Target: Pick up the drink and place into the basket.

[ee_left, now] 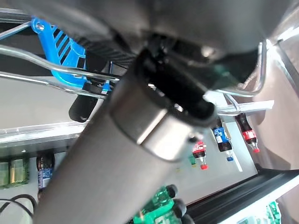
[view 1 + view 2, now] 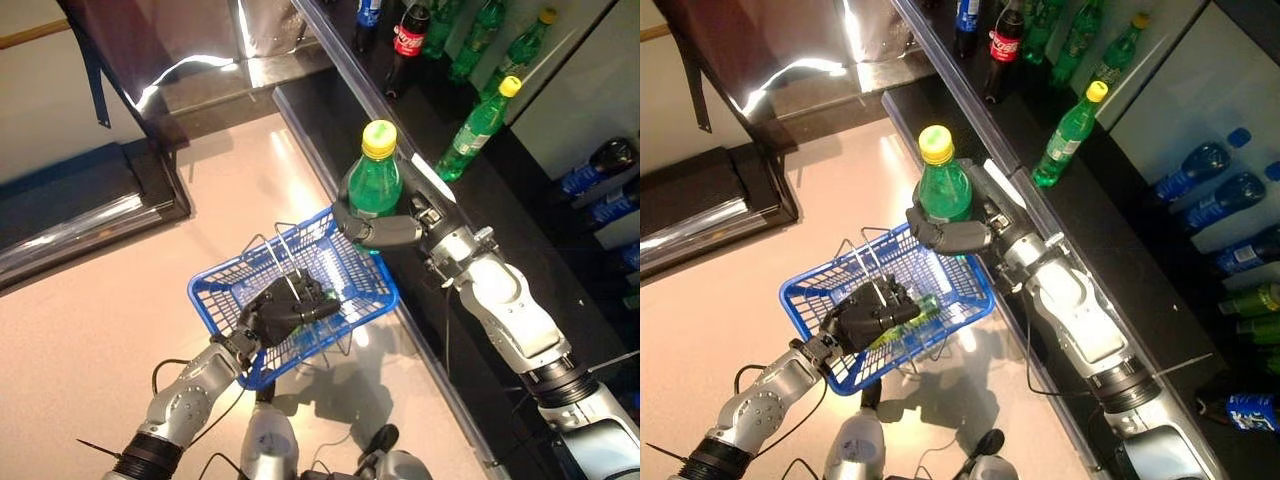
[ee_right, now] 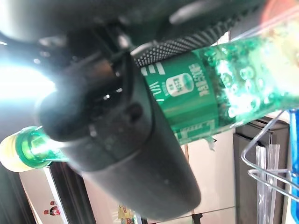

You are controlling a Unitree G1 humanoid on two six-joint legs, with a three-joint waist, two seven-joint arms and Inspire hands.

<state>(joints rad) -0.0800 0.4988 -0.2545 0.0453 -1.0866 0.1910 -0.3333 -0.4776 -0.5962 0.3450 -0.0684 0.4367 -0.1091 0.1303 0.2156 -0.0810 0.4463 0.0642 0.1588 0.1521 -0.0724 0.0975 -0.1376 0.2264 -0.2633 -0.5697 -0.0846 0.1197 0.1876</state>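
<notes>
The drink is a green bottle (image 2: 376, 180) with a yellow cap, and it stands upright in my right hand (image 2: 385, 232). The hand's fingers and thumb are curled round the bottle's body (image 3: 205, 98). It hangs just above the far right corner of the blue wire basket (image 2: 215, 290). My left hand (image 2: 285, 305) is over the middle of the basket, curled round its metal wire handles (image 1: 42, 77). Something green (image 2: 920, 305) shows inside the basket under that hand; I cannot tell what it is.
A dark shelf runs along the right behind a metal rail (image 2: 330, 50). On it stand a green bottle (image 2: 478, 128), a cola bottle (image 2: 407, 45) and blue bottles (image 2: 590, 180). A dark shelf unit stands at left.
</notes>
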